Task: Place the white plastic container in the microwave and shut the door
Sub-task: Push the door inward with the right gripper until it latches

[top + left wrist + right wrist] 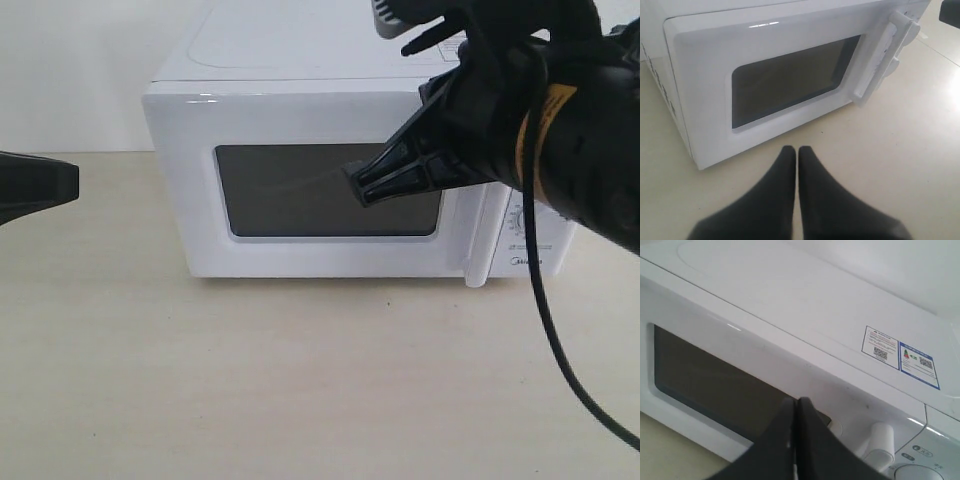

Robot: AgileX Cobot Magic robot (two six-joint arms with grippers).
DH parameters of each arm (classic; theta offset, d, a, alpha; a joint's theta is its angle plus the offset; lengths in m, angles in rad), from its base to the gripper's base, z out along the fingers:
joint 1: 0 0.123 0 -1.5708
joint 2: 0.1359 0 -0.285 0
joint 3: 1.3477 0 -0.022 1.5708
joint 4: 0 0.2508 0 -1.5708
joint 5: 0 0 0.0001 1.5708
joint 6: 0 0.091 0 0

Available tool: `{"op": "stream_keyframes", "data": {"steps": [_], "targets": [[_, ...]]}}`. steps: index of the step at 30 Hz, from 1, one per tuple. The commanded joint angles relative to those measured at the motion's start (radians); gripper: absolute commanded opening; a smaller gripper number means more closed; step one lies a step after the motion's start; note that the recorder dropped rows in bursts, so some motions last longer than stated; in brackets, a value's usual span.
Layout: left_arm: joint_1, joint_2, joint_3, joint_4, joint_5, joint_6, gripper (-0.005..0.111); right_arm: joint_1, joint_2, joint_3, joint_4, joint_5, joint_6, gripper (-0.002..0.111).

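Observation:
The white microwave (300, 60) stands at the back of the table with its door (200, 215) shut; the dark window (300, 195) and the tall white handle (478, 235) face me. The white plastic container is not in view. My right gripper (358, 185) is shut and empty, its tips in front of the window's right part, close to the handle (882, 439). My left gripper (796, 150) is shut and empty, high over the table in front of the door (705, 75), with the handle (875, 65) off to one side. In the exterior view its black tip (40, 185) shows at the left edge.
The beige table (300, 380) stretches in front of the microwave. A black cable (545, 320) hangs from the right arm across the microwave's dial panel (525, 235). Two stickers (900, 356) lie on the microwave's top.

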Motion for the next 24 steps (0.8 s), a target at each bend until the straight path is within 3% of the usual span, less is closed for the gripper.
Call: {"op": "stream_keyframes", "data": {"steps": [1,16,24], "targets": [[-0.005,-0.004,0.006,-0.015,-0.015,0.005,0.004,0.002,-0.008,0.003,0.001,0.013,0.002,0.000],[-0.005,-0.004,0.006,-0.015,-0.015,0.005,0.004,0.002,-0.010,0.003,0.004,0.009,0.002,0.000],[-0.005,-0.004,0.006,-0.015,-0.015,0.005,0.004,0.002,-0.161,0.003,0.025,0.014,-0.018,0.000]]}}
